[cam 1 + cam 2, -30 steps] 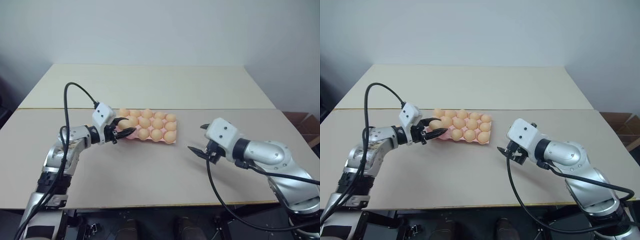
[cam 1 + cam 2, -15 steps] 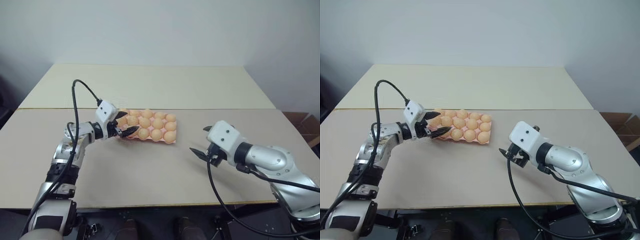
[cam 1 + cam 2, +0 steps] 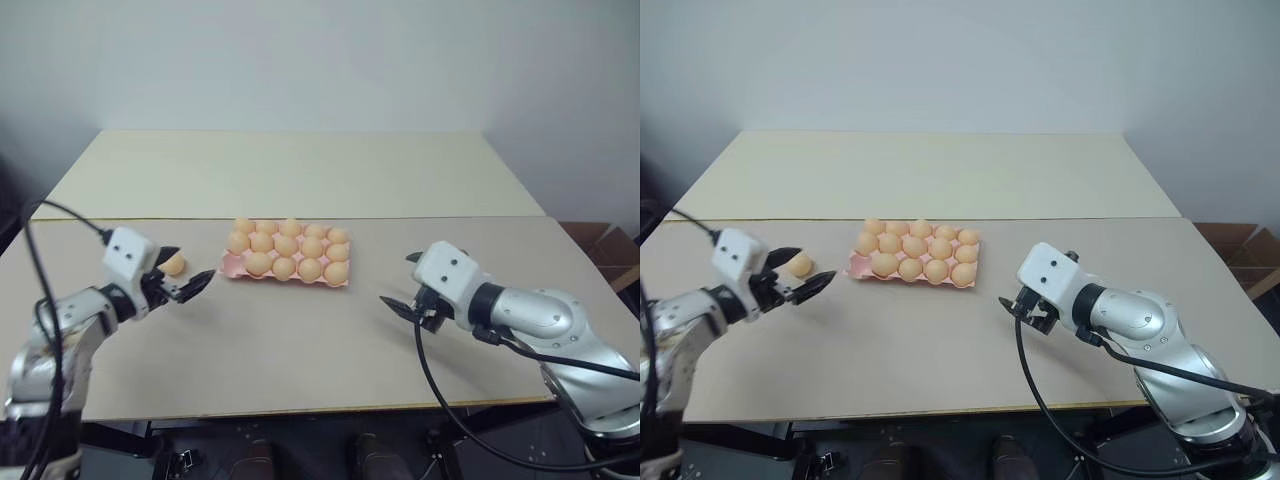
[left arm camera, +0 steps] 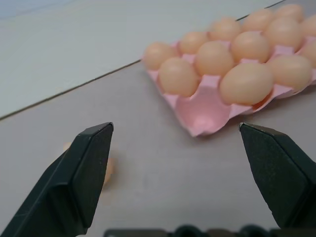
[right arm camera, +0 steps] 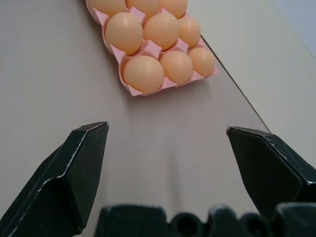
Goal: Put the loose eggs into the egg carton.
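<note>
The pink egg carton (image 3: pixel 229 267) lies mid-table with eggs (image 3: pixel 286 245) in all cups but the front-left one (image 4: pixel 202 112). One loose egg (image 3: pixel 174 264) rests on the table left of the carton. My left gripper (image 3: pixel 185 272) is open low over the table with nothing in it. The loose egg (image 4: pixel 109 168) lies just past one of its fingers (image 4: pixel 84 173), which partly hides it. My right gripper (image 3: pixel 397 280) hovers open and empty to the right of the carton (image 5: pixel 133 91), pointing toward it.
The work surface is two tables pushed together, with a seam (image 3: pixel 420 217) running across just behind the carton. A cardboard box (image 3: pixel 608 250) stands past the right edge. Black cables (image 3: pixel 440 400) hang from both arms.
The left gripper, shut on an egg at the carton's left end a second ago, opened and left the egg in the carton. It then drew back left to the loose egg. The right arm kept still.
</note>
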Controlling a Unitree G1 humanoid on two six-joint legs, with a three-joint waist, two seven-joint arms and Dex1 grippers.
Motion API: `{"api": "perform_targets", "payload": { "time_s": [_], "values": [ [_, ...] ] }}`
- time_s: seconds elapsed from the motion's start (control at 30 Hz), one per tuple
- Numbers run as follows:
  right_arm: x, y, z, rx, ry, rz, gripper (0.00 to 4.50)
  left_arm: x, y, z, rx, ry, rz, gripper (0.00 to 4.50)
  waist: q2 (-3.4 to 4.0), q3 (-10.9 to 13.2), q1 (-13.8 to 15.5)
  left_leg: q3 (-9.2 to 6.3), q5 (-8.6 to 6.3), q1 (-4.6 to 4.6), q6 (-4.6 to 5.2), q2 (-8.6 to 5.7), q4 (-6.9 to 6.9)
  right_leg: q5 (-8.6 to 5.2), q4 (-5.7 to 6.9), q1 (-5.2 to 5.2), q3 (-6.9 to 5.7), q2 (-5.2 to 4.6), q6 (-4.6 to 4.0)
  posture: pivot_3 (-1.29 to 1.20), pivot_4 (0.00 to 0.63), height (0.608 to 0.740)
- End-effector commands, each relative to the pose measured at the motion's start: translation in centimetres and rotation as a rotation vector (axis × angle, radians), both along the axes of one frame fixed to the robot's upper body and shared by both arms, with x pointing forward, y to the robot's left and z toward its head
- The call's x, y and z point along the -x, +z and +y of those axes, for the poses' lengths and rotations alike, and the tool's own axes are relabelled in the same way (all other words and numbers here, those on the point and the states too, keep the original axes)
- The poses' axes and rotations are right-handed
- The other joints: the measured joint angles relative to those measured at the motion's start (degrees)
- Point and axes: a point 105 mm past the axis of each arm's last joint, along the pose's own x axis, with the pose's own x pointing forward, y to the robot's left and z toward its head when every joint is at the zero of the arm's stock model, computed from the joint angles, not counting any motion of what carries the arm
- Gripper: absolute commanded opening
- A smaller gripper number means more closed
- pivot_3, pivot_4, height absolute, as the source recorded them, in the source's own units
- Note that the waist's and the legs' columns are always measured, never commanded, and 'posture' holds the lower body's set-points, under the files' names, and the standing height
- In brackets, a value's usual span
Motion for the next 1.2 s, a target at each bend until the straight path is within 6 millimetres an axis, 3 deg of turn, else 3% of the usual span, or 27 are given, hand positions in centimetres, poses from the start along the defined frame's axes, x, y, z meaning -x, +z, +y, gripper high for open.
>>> {"api": "perform_targets", "payload": {
  "time_s": [0.03,0.27,0.7,0.87,1.07,1.2],
  "values": [
    [-0.1,1.1,0.8,-0.012,0.053,-0.049,4.5,0.9,1.1,1.4,0.01,0.157,0.0,4.43,0.0,0.0,0.16,0.0,0.0,0.0,0.0,-0.02,0.0,0.0,0.0,0.01,0.0,-0.01,0.0,0.0,0.15,0.74],
    [-0.5,1.1,1.4,-0.01,0.093,-0.046,4.5,0.9,1.4,3.9,0.064,0.393,0.073,4.43,-0.01,-0.01,0.15,-0.02,0.0,0.0,0.0,-0.02,0.0,0.01,-0.01,0.01,0.0,0.03,0.01,0.0,0.15,0.74],
    [-0.1,1.1,0.6,0.009,0.062,-0.048,4.5,-0.6,0.9,3.5,0.099,0.388,0.104,4.43,-0.02,-0.01,0.0,-0.01,0.0,0.0,0.0,-0.04,0.0,0.02,-0.01,0.02,0.02,0.02,-0.01,0.0,0.15,0.74],
    [-0.2,1.1,0.7,0.002,0.059,-0.045,4.5,-3.2,0.6,3.5,0.093,0.394,0.082,4.43,-0.03,-0.02,0.31,-0.01,0.0,0.02,0.0,-0.04,0.0,0.02,0.01,0.03,0.0,0.02,-0.02,0.0,0.15,0.74],
    [-0.2,1.2,0.7,-0.001,0.052,-0.049,4.5,-7.0,0.8,1.8,0.107,0.326,0.045,4.43,-0.05,-0.03,0.65,-0.01,0.0,-0.06,0.0,-0.07,0.0,0.05,-0.05,0.02,0.01,0.02,-0.02,0.0,0.15,0.74],
    [0.1,1.1,0.4,0.002,0.035,-0.044,4.5,-9.3,-0.3,1.2,0.117,0.32,0.059,4.43,-0.06,-0.03,0.92,0.0,0.01,-0.03,0.0,-0.07,0.0,0.06,-0.01,0.03,0.01,0.02,-0.03,0.0,0.15,0.74]
  ]
}}
